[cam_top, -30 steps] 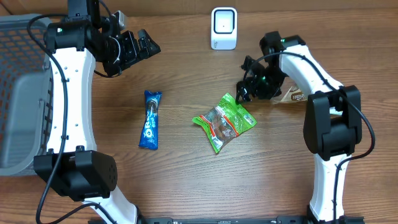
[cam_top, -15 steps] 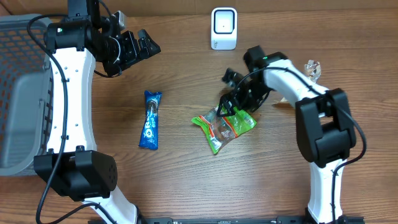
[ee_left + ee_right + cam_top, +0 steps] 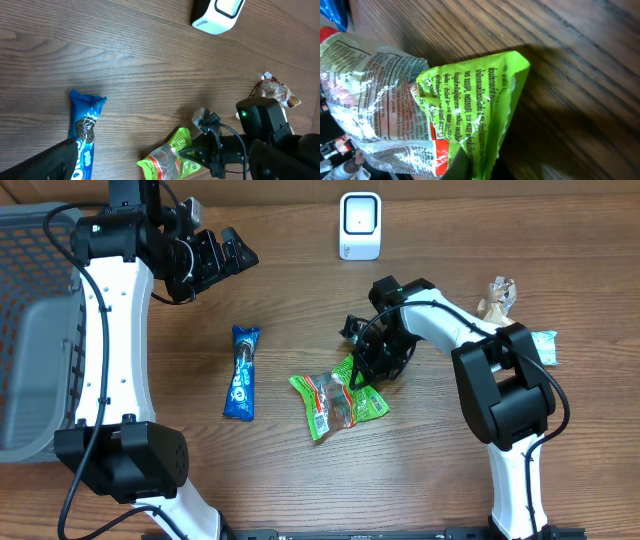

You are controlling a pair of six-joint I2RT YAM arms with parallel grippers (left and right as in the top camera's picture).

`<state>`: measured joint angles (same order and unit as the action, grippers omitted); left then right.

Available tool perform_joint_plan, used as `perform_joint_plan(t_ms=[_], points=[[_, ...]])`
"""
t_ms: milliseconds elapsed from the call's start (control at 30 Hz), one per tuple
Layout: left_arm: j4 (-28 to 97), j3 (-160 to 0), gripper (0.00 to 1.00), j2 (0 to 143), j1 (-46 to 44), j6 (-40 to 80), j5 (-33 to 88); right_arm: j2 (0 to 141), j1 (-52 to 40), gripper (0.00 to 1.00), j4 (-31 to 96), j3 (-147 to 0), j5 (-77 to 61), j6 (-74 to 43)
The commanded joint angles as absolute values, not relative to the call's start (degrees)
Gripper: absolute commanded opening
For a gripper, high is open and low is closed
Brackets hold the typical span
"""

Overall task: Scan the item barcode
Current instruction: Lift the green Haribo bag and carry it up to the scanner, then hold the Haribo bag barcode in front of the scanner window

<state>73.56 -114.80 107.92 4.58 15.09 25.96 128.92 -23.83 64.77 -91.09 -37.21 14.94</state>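
Observation:
A green snack bag (image 3: 335,402) lies on the wooden table, printed back up in the right wrist view (image 3: 465,95). My right gripper (image 3: 362,370) is shut on the bag's upper right edge, and the green film is pinched between its dark fingers (image 3: 461,167). The white scanner (image 3: 360,225) stands at the table's far edge, well away from the bag. My left gripper (image 3: 232,256) hangs open above the table's far left, holding nothing. In its view, the bag (image 3: 165,162) and the right gripper (image 3: 202,152) show at the bottom. I can make out a barcode on the bag in the overhead view.
A blue Oreo pack (image 3: 241,372) lies left of the bag. A wrapped sweet (image 3: 497,295) and a teal packet (image 3: 545,346) sit at the right. A grey plastic bin (image 3: 30,330) fills the left edge.
My right gripper swung left from the table's right side onto the green bag and shut on its edge. The bag slid down and left. The left arm stayed still.

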Motion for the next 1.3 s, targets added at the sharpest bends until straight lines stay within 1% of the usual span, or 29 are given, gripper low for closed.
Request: perform_joint_plan(t_ms=[0,33,133,167,300,400,500,533,600,733,800,900,1000,1067,1100,1167,1200,1267], points=[[73.5,-116.2,1.0,108.0,4.2,15.9,26.4,126.0,-21.5,0.04,64.6,-95.9,-36.3,10.0],[73.5,-116.2,1.0,108.0,4.2,15.9,26.4,122.8,-20.5,0.04,63.3,-97.6,-30.7,5.3],[73.5,-116.2,1.0,108.0,4.2,15.9,26.4,118.0,-20.5,0.04,60.7,-98.5,-21.9,0.1],[73.5,-116.2,1.0,108.0,4.2,15.9,26.4,114.3,-21.1,0.04,58.7,-98.5,-16.3,-2.5],[73.5,-116.2,1.0,108.0,4.2,15.9,26.4,109.7,-22.5,0.04,56.6,-98.5,-9.3,-4.8],[73.5,-116.2,1.0,108.0,4.2,15.9,26.4,107.7,-22.1,0.04,56.1,-98.5,-16.1,-4.7],[73.5,-116.2,1.0,108.0,4.2,15.9,26.4,106.7,-19.7,0.04,55.8,-98.5,-27.7,-2.1],[73.5,-116.2,1.0,108.0,4.2,15.9,26.4,106.4,-18.3,0.04,56.0,-98.5,-35.2,1.0],[73.5,-116.2,1.0,108.0,4.2,15.9,26.4,106.3,-15.9,0.04,56.2,-98.6,-44.6,3.2],[73.5,-116.2,1.0,108.0,4.2,15.9,26.4,106.3,-9.4,0.04,55.7,-98.7,-61.1,3.5],[73.5,-116.2,1.0,108.0,4.2,15.9,26.4,106.3,-6.7,0.04,55.5,-98.7,-65.8,3.5],[73.5,-116.2,1.0,108.0,4.2,15.9,26.4,106.3,-4.3,0.04,55.3,-98.7,-68.1,3.5],[73.5,-116.2,1.0,108.0,4.2,15.9,26.4,106.3,-3.7,0.04,53.4,-98.7,-70.6,3.4],[73.5,-116.2,1.0,108.0,4.2,15.9,26.4,106.3,-3.9,0.04,50.9,-98.8,-68.8,1.7],[73.5,-116.2,1.0,108.0,4.2,15.9,26.4,106.3,-4.2,0.04,49.4,-98.8,-65.6,-0.4],[73.5,-116.2,0.99,108.0,4.2,15.9,26.4,106.2,-5.5,0.04,46.7,-99.3,-52.2,-5.1],[73.5,-116.2,1.0,108.0,4.2,15.9,26.4,106.2,-7.3,0.04,45.8,-100.1,-40.6,-6.6],[73.5,-116.2,1.0,108.0,4.2,15.9,26.4,106.2,-9.6,0.04,44.6,-100.6,-28.4,-7.7]])
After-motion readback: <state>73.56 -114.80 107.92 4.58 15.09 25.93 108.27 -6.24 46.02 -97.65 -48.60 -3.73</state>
